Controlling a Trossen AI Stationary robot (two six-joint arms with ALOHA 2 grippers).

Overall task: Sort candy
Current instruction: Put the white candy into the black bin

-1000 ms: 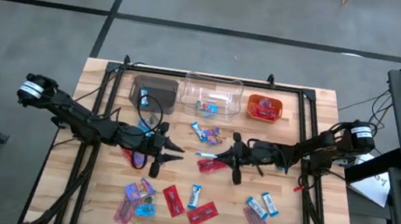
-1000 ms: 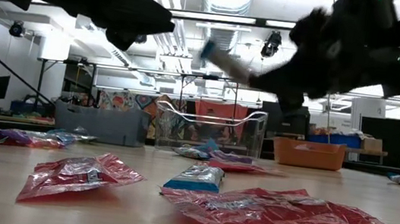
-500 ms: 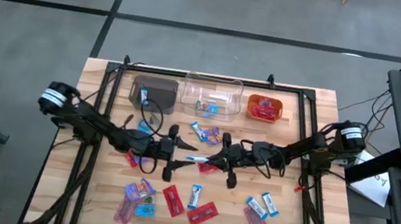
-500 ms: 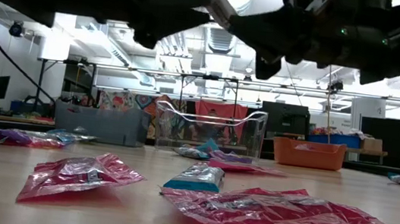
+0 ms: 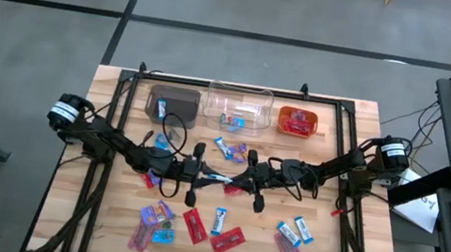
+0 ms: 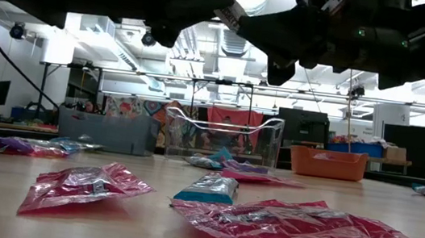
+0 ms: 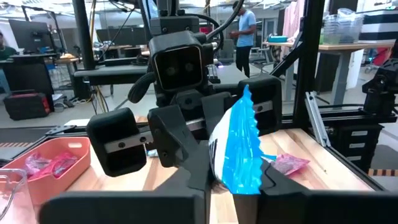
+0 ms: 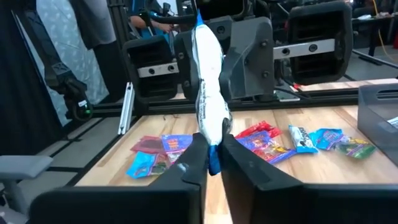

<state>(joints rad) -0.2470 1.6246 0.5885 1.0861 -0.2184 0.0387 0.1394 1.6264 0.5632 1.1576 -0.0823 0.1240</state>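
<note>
Two matte black arms of jointed links, seen from above. The left arm (image 5: 108, 140) carries a white band around the round housing at its outer joint; the right arm (image 5: 352, 166) wears the same white ring. Thin black cables loop loosely along both arms near the wrists. The left gripper (image 5: 210, 175) and right gripper (image 5: 231, 180) have blocky, angular black fingers. Seen head-on from the left wrist camera, the right arm's boxy black camera housing (image 7: 178, 61) shows two round lenses.
</note>
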